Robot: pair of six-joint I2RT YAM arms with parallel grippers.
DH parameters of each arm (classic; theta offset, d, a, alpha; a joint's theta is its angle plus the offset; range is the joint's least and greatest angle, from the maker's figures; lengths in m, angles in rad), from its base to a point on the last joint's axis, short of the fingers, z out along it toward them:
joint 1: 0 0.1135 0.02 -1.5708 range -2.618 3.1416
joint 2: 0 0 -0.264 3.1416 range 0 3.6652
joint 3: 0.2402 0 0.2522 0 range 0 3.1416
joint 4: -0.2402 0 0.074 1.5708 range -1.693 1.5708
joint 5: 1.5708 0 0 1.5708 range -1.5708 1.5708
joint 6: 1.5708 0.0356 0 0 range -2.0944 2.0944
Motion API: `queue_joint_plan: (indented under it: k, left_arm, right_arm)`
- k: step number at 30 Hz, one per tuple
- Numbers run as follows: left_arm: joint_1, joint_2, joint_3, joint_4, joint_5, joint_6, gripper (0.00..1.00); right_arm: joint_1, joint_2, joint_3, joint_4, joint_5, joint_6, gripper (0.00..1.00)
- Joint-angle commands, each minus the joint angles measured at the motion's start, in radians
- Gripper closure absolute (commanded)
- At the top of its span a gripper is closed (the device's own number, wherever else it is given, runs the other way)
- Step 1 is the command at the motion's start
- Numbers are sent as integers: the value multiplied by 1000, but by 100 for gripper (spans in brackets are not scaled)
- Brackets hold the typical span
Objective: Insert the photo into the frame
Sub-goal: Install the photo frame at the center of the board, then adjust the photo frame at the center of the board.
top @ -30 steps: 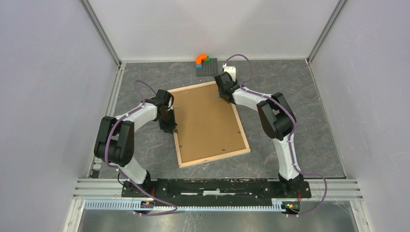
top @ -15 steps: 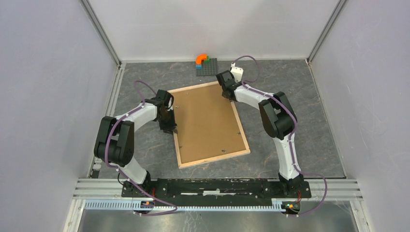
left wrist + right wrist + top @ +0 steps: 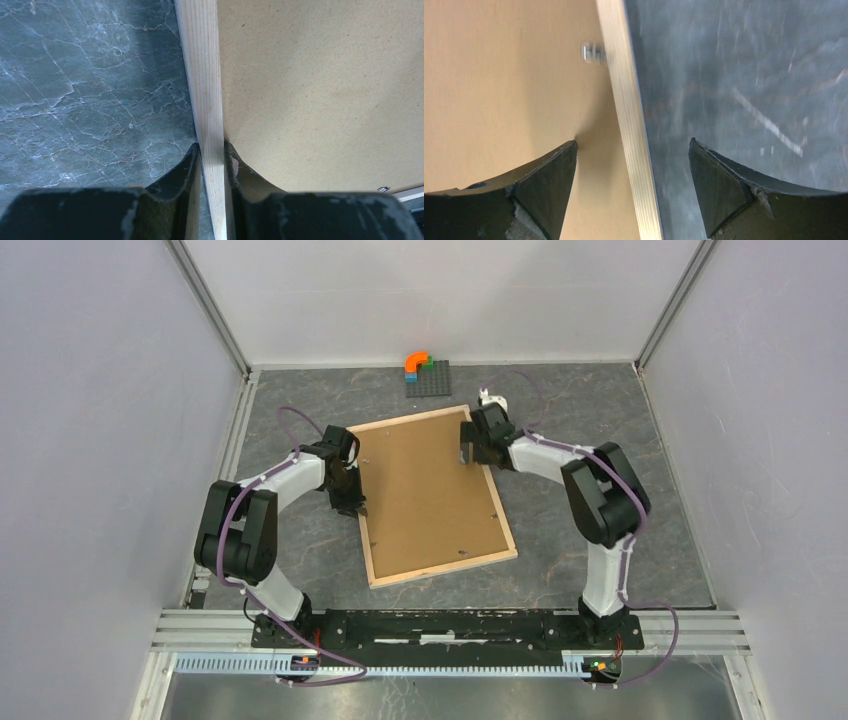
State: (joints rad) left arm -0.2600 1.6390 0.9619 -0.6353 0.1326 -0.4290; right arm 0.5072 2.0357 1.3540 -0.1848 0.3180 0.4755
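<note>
The frame [image 3: 445, 566] lies flat in the middle of the table [image 3: 600, 410], back side up, with the brown backing board [image 3: 425, 490] sitting inside it. The photo cannot be seen; if it is in there, the board hides it. The left gripper [image 3: 212, 147] is squeezed onto the frame's left rail, one finger on each side of the thin wood. The right gripper [image 3: 633, 145] is wide open and holds nothing. Its fingers stand over the right rail near the far corner, one above the board and one above the table.

If the right gripper shuts a bit off the rail, it may push the board or slip off the wood. If one arm pulls alone, the light frame may twist and the board could pop out.

The rails are pale, smooth and narrow. The board is flat, dull and speckled. The table is dark grey with white cracks, like marble. A little shiny metal clip [image 3: 593, 51] sits by the rail's inner edge
</note>
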Motion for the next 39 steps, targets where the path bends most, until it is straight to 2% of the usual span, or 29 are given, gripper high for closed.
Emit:
queue_joint_plan:
  k: [1, 5, 9, 14, 17, 20, 25, 26, 28, 29, 31, 33, 35, 37, 39]
  left_arm:
    - [-7, -24, 38, 1, 5, 37, 98]
    - [-7, 26, 75, -12, -46, 45, 98]
    - [-7, 119, 138, -47, -64, 42, 98]
    - [-9, 232, 258, -75, -78, 23, 98]
    - [-16, 293, 348, -90, -101, 8, 98]
    - [-31, 359, 456, -112, -126, 4, 98]
    - [-42, 473, 665, -168, -188, 44, 94]
    - [-42, 476, 692, -186, -206, 53, 90]
    - [-40, 440, 703, -193, -247, 63, 66]
    - [-38, 402, 689, -191, -270, 64, 50]
    - [-35, 302, 637, -183, -302, 62, 31]
    - [-35, 178, 552, -166, -328, 50, 14]
    - [-35, 53, 467, -158, -318, 38, 3]
    - [-35, -88, 361, -155, -281, 3, 0]
    - [-57, -215, 236, -145, -238, -58, 0]
  right_arm:
    - [6, -183, -313, 112, -249, -128, 13]
    - [23, -349, -601, 298, -428, -55, 17]
    - [92, -527, -770, 340, -408, -11, 20]
    - [256, -697, -918, 418, -348, 102, 20]
    - [384, -727, -964, 477, -325, 167, 20]
    - [484, -710, -949, 488, -264, 160, 19]
    - [552, -656, -845, 420, -243, 84, 17]
    - [553, -664, -840, 413, -242, 68, 16]
    - [551, -694, -820, 346, -165, 28, 11]
    - [550, -710, -807, 298, -115, 3, 8]
    - [541, -744, -778, 215, -9, -61, 2]
    - [516, -778, -745, 140, 65, -136, 2]
    - [475, -792, -713, 118, 92, -244, 2]
    - [396, -783, -675, 126, 75, -331, 2]
    - [299, -723, -585, 105, -26, -405, 2]
